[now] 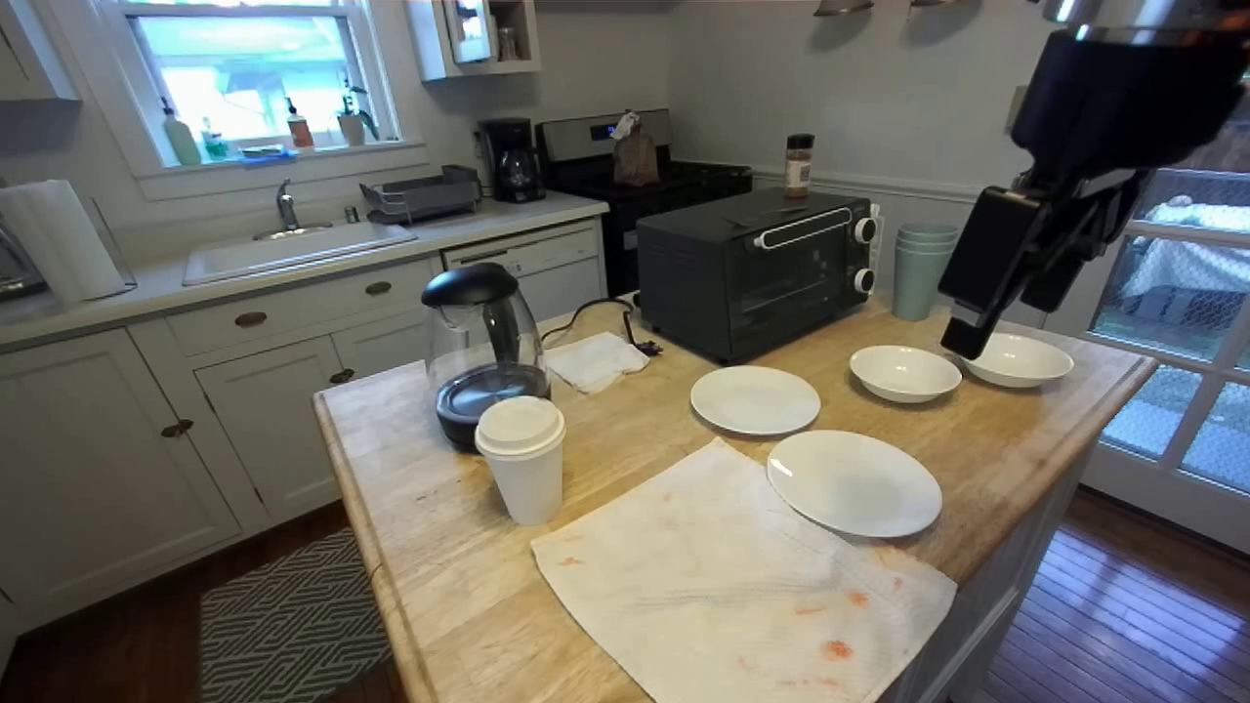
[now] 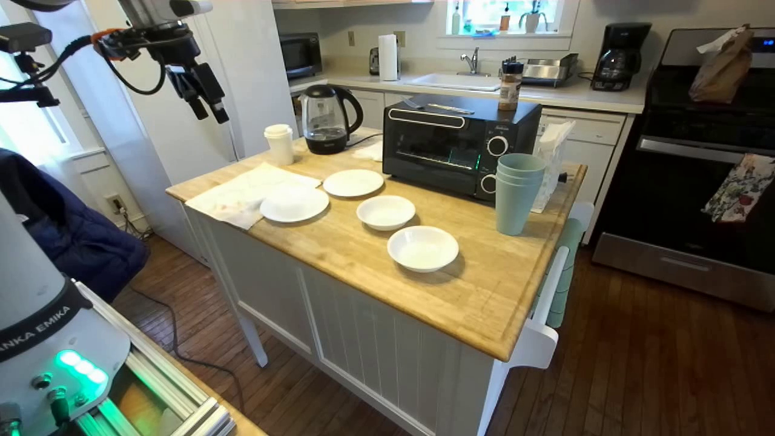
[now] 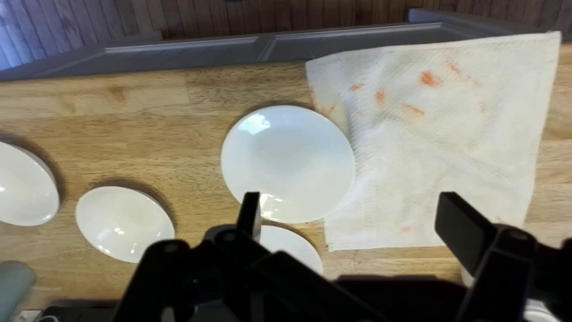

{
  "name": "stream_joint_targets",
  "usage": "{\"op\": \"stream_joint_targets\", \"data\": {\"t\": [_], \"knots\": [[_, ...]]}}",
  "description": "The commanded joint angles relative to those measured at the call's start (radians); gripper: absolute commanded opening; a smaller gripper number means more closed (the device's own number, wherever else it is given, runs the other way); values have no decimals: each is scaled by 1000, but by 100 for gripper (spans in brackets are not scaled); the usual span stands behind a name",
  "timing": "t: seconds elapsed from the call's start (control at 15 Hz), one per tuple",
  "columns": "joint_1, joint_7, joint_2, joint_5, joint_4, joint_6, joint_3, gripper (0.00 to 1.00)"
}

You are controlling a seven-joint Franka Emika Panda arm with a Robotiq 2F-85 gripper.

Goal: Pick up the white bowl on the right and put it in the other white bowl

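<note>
My black two-finger tool (image 3: 351, 210) holds nothing: its fingers are wide apart, high above the pale brown wooden desk (image 2: 478, 303). The shiny white round bowl on the right (image 2: 422, 248) stands upright there, just beside the other white round bowl (image 2: 385, 212), not touching it.

As I judge, the approach is the step now. I should move to the right, then descend slowly, with one finger inside the rim and one outside, at a side which does not face the neighbour; otherwise I could push it. The smooth wall may slip, so I would squeeze gently, lift straight, carry the bowl level to the left and let go only when it rests inside.

On the left lie a white cloth with orange stains (image 2: 242, 194) and two flat white round plates (image 2: 295, 203). At the far side stands a black box-shaped toaster oven (image 2: 433, 142), with stacked pale green round cups (image 2: 517, 200) near its right end. Below is the dark brown wooden kitchen floor (image 2: 654, 369).
</note>
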Motion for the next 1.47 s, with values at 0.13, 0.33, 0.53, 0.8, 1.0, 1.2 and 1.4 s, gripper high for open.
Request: {"op": "stream_joint_targets", "data": {"t": [0.13,0.33,0.53,0.8,1.0,1.2,1.4], "knots": [[-198,179,106,-284,5,3,15,100],[-279,184,194,-452,20,28,-28,100],[-336,189,290,-663,43,69,-69,100],[-278,191,298,-735,30,55,-157,100],[-274,196,342,-759,50,62,-173,100],[-273,196,344,-762,54,62,-173,100],[-273,196,344,-762,55,62,-173,100]]}}
